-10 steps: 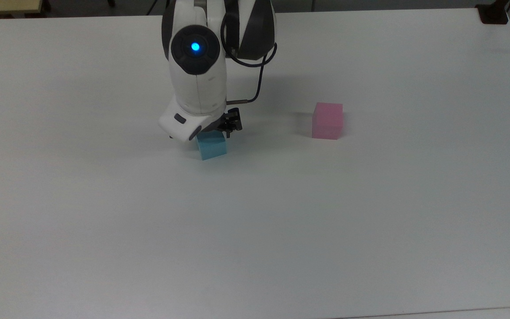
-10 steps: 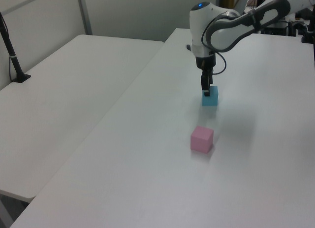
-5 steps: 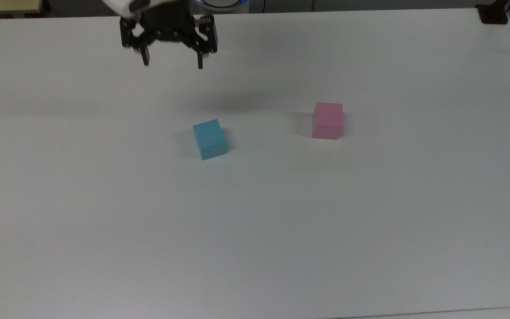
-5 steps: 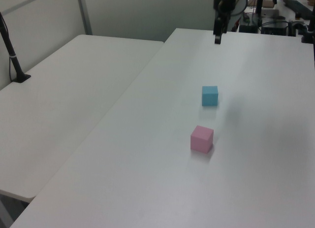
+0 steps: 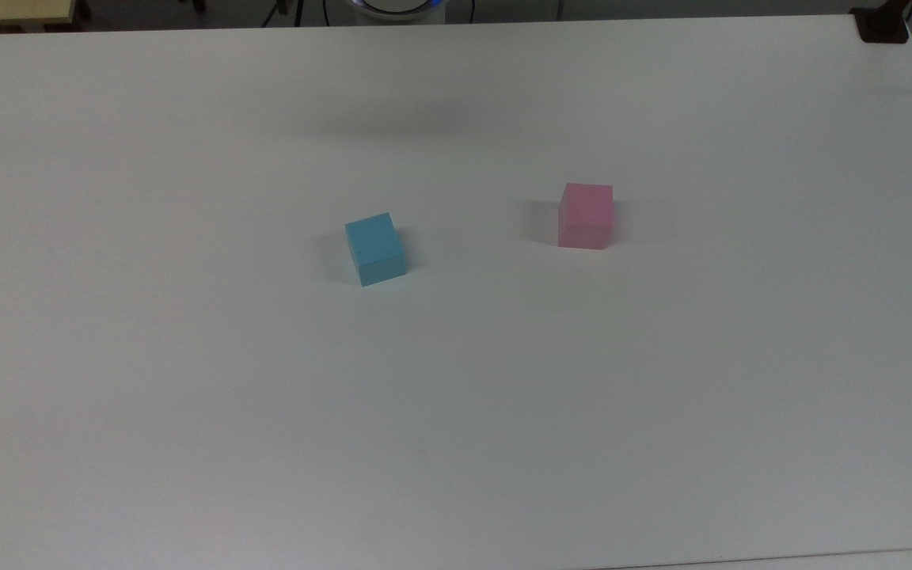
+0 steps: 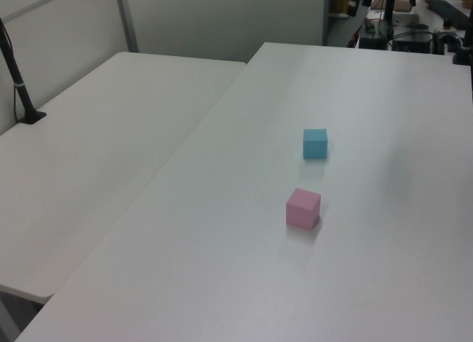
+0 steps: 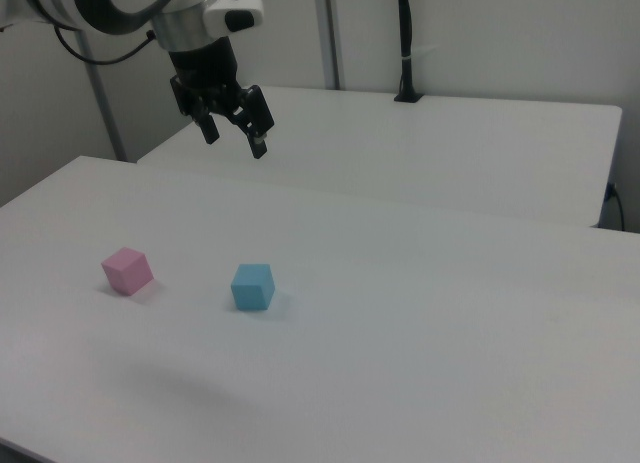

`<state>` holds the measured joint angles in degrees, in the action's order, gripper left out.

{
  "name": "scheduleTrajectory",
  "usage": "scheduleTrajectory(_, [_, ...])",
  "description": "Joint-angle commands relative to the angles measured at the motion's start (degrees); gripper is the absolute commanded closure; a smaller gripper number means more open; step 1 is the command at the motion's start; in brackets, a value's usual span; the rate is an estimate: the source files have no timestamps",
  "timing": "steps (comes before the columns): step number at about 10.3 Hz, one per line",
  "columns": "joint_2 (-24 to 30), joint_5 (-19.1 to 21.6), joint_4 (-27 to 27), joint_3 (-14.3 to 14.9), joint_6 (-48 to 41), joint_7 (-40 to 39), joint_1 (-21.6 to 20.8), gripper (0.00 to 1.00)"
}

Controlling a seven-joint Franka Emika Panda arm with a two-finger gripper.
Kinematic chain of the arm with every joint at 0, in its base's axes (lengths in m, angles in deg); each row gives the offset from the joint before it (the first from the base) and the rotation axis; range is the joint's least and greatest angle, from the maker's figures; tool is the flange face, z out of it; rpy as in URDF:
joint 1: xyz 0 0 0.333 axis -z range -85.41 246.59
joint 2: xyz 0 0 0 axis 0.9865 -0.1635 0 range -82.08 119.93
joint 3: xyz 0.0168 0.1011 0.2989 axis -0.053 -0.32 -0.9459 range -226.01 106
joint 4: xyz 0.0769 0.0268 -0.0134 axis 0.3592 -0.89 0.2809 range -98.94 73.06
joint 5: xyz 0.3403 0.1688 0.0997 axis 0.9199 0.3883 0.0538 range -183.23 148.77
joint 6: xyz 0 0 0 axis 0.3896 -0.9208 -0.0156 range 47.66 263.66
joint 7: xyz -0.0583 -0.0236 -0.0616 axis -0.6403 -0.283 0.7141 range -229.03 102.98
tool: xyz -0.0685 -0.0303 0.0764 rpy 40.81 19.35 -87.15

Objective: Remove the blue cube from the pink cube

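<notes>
In the left view, the pink cube (image 6: pixel 303 208) sits nearest on the white surface (image 6: pixel 222 283), resting flat with nothing on it. Farther back, the blue cube (image 6: pixel 315 143) also rests directly on the surface, near the pink cube but apart from it. In the top view the blue cube (image 5: pixel 376 248) lies toward the top view's left of the pink cube (image 5: pixel 585 215). Farthest, in the right view, the end effector (image 7: pixel 232 135) hangs well above the surface with its fingers spread wide, gripping nothing.
</notes>
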<state>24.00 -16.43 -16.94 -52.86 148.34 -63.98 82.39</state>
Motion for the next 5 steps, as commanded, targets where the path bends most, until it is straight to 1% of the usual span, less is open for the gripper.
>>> scheduleTrajectory(1, [1.5,0.8,-2.0,2.4,-3.7,-8.6,-2.2,0.0])
scheduleTrajectory(2, [1.6,0.8,-2.1,2.4,-4.9,-7.5,-2.2,0.0])
scheduleTrajectory(3, [1.3,0.9,-2.0,2.4,-4.3,-6.3,-2.1,0.0])
scheduleTrajectory(5, [1.4,1.0,-1.9,2.4,-4.5,-6.1,-2.0,0.0])
